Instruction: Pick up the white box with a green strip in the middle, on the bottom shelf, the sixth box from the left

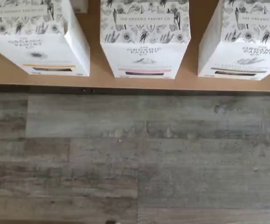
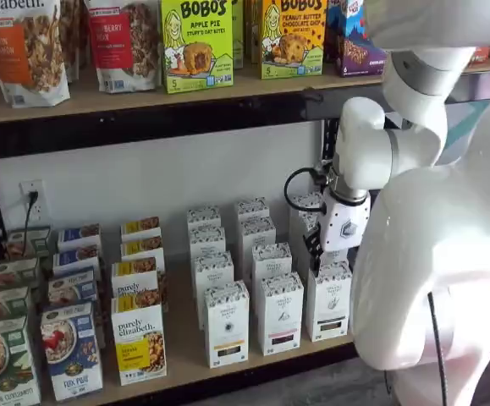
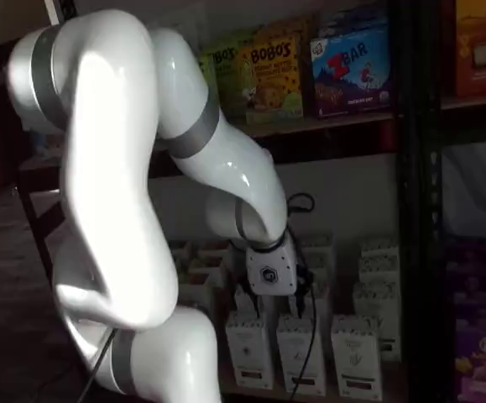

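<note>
Between the cameras and the rack, the big white arm (image 3: 125,185) bends down in front of the bottom shelf (image 2: 185,359), a light wooden board. Its gripper (image 2: 314,247) hangs low beside the white cartons; its dark fingers show, spread apart, so the jaws stand open. Rows of tall white cartons with speckled tops fill the shelf's right half. The white box (image 2: 328,300) stands at the front of the rightmost row, near the board's edge, upright and apart from the gripper. Left of them sit purely elizabeth boxes (image 2: 139,342).
</note>
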